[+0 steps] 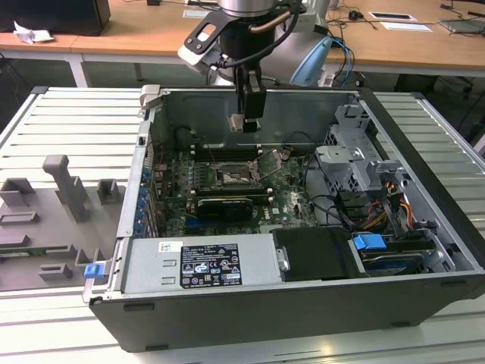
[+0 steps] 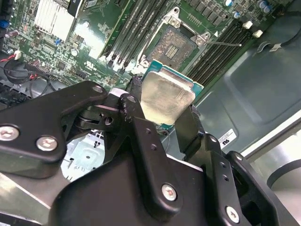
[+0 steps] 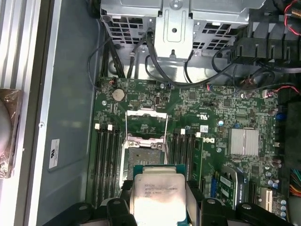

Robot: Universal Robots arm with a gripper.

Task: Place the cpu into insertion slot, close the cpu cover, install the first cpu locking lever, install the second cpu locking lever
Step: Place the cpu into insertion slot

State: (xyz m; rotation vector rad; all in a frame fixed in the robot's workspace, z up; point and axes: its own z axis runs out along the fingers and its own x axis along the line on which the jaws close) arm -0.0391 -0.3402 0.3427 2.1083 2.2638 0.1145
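The black gripper [image 1: 245,121] clamps the small silvery-topped, green-edged square cpu [image 2: 167,96] above the dark square insertion slot [image 3: 143,155] (bare, nothing seated). The thin silvery hinged cpu cover [image 3: 146,112] stands open, so I'd say placing the cpu and closing the cover remain.

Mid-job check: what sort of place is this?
Probably a lab or office workshop: an open PC case lies on a slatted metal table, wooden desks stand behind, and the end effector holds the cpu above the motherboard.
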